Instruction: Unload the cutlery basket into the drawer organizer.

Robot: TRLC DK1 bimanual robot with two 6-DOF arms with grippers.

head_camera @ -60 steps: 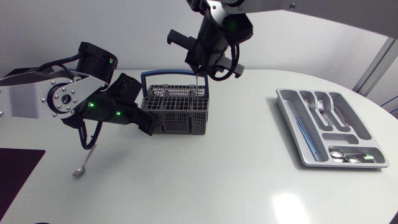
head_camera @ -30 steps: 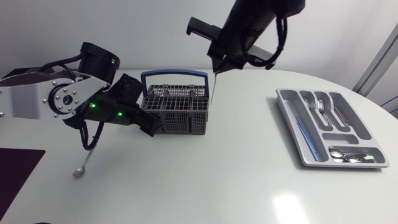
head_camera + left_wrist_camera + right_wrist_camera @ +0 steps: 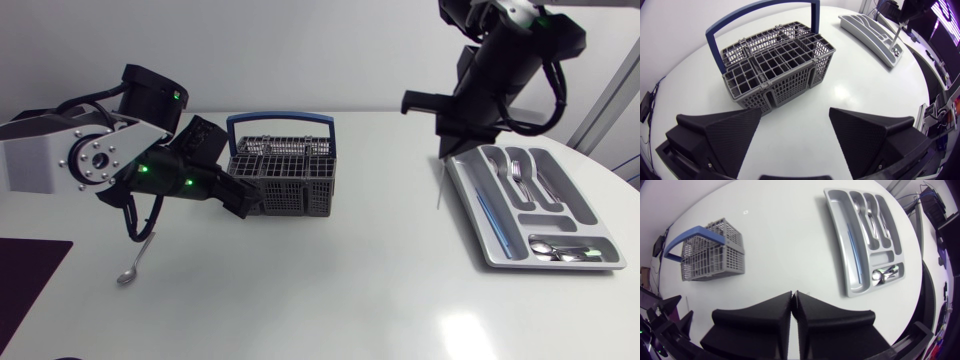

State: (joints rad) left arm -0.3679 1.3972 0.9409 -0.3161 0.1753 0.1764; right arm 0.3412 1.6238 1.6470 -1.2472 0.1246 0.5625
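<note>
The grey cutlery basket (image 3: 285,176) with a blue handle stands left of the table's middle; its cells look empty in the left wrist view (image 3: 775,65). My left gripper (image 3: 238,197) is open just beside the basket's near left corner, its fingers (image 3: 720,132) apart with nothing between them. My right gripper (image 3: 446,152) hangs above the left edge of the grey drawer organizer (image 3: 470,200), shut on a thin piece of cutlery (image 3: 439,188) that points straight down. In the right wrist view the right gripper (image 3: 793,296) is pressed together high over the table, with the organizer (image 3: 837,240) ahead of it.
A spoon (image 3: 135,262) lies loose on the table, left of the basket under my left arm. The organizer holds forks (image 3: 518,175), spoons (image 3: 560,250) and a long piece (image 3: 492,215) in separate compartments. A dark mat (image 3: 25,280) covers the front left corner.
My right arm has lifted the thin cutlery out of the basket and carried it right, to the organizer's left edge. The left arm has stayed still.
</note>
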